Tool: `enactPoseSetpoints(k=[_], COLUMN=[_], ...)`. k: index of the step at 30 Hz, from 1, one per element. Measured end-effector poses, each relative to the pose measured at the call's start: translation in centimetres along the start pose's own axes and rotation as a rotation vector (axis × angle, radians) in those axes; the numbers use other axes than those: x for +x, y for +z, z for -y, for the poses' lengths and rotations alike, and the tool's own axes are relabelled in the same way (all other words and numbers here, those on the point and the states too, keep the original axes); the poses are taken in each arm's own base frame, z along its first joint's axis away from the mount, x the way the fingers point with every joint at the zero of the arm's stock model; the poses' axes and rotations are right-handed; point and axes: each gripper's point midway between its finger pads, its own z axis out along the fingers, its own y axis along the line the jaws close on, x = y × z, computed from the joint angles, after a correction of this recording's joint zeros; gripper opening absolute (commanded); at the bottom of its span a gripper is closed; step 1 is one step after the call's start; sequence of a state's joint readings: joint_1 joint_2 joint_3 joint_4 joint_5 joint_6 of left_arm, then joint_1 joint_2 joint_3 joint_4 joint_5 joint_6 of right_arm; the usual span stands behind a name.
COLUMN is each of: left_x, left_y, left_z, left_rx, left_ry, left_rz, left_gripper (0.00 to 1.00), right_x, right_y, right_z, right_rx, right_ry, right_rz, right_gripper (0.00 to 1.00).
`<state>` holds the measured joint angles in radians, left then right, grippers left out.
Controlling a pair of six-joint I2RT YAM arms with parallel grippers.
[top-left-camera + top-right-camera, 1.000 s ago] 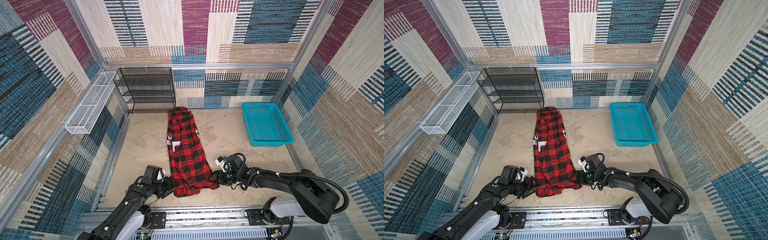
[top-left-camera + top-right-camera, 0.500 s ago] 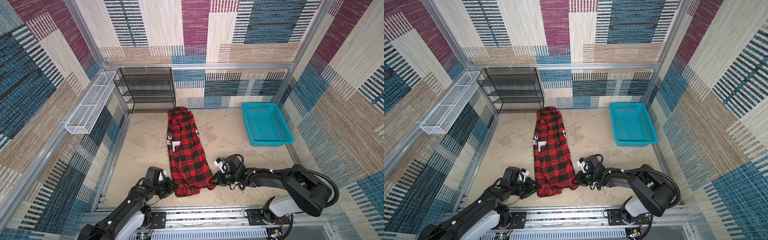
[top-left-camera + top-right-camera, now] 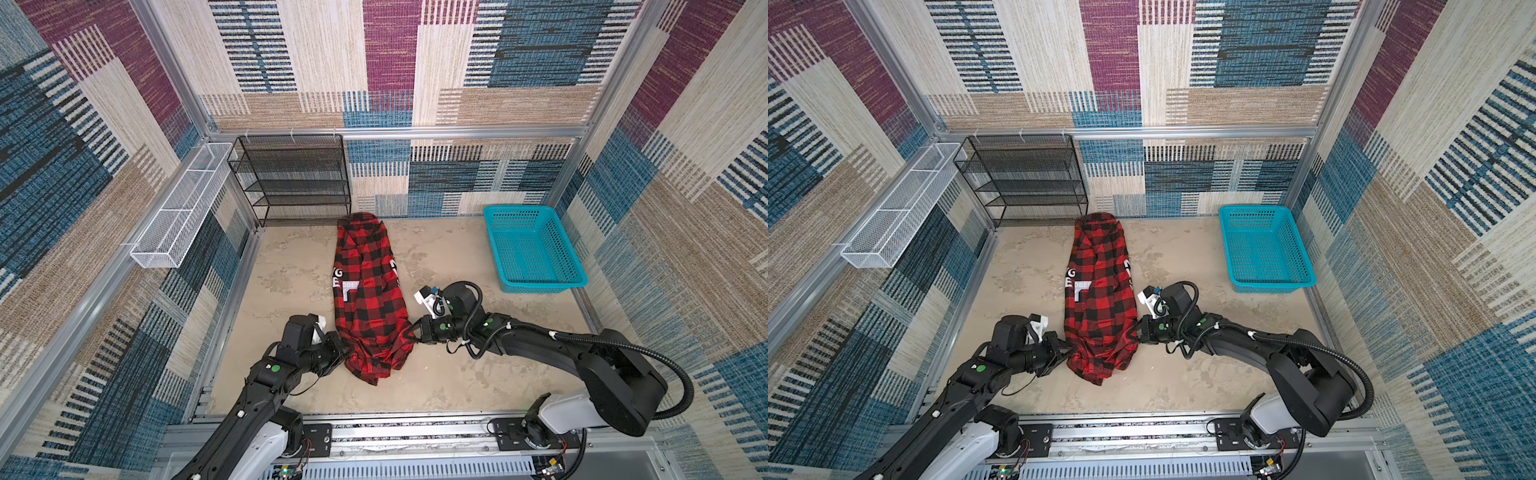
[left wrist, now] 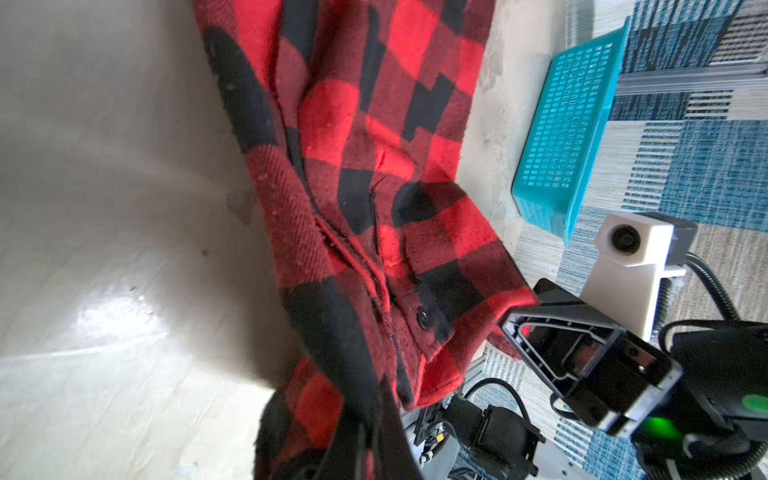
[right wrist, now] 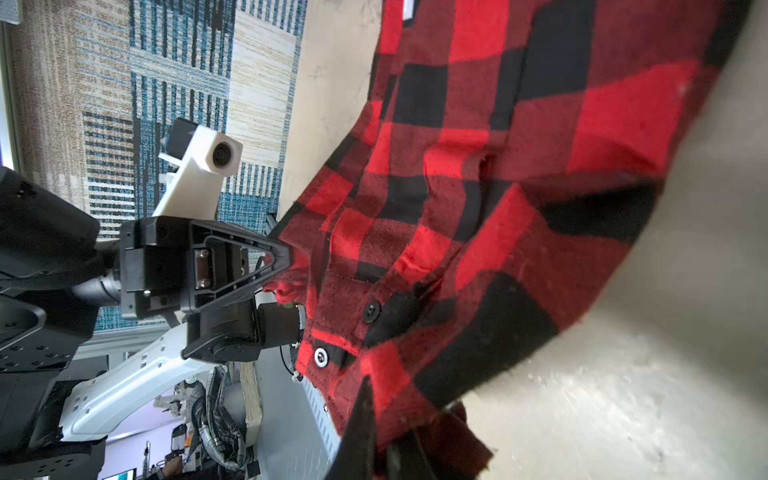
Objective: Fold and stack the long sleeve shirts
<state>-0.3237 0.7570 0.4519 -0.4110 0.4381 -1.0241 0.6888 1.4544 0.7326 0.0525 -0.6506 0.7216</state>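
Note:
The long sleeve shirt (image 3: 368, 291) (image 3: 1100, 291) is a red-and-black check flannel with white lettering. It lies as a narrow strip running from the back wall toward the front. My left gripper (image 3: 347, 352) (image 3: 1069, 353) is shut on the left side of its near end. On the right side of that end my right gripper (image 3: 409, 332) (image 3: 1136, 330) is shut on the cloth. The near end hangs bunched between them. In the left wrist view the shirt (image 4: 374, 166) fills the middle and my left gripper (image 4: 365, 453) pinches it. In the right wrist view my right gripper (image 5: 382, 449) pinches the buttoned hem (image 5: 478, 249).
A teal plastic basket (image 3: 540, 286) (image 3: 1273, 286) sits at the back right of the beige table. A black mesh rack (image 3: 295, 183) stands against the back wall just left of the shirt's far end. A white wire tray (image 3: 178, 216) hangs on the left wall.
Both grippers have closed on the near end of the shirt. That end has drawn inward and bunched up, and the right gripper has moved slightly toward the back.

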Motion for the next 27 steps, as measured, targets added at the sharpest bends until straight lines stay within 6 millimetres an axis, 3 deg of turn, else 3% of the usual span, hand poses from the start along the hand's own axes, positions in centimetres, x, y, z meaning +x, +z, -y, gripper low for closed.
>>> enactPoseSetpoints(k=[7,15,27], left_x=[-3.2,-9.8,-17.5], left_y=[1.2,2.4,4.4], left_z=[0.4,2.1,4.9], left_rx=[-0.104,-0.107,-0.043], left_ry=[-0.01,-0.036,-0.048], left_rz=[0.019,0.088,0.111], left_gripper=[0.0,0.0,0.0], right_x=[-4.3,-9.6,-17.7], right_y=[0.3,1.4,2.9], right_z=[0.0,0.9,2.6], right_rx=[0.018,0.012,-0.006], right_ry=[-0.002,-0.004,-0.024], right_rz=[0.039,0.061,0.087], right_gripper=[0.08,0.07,0.07])
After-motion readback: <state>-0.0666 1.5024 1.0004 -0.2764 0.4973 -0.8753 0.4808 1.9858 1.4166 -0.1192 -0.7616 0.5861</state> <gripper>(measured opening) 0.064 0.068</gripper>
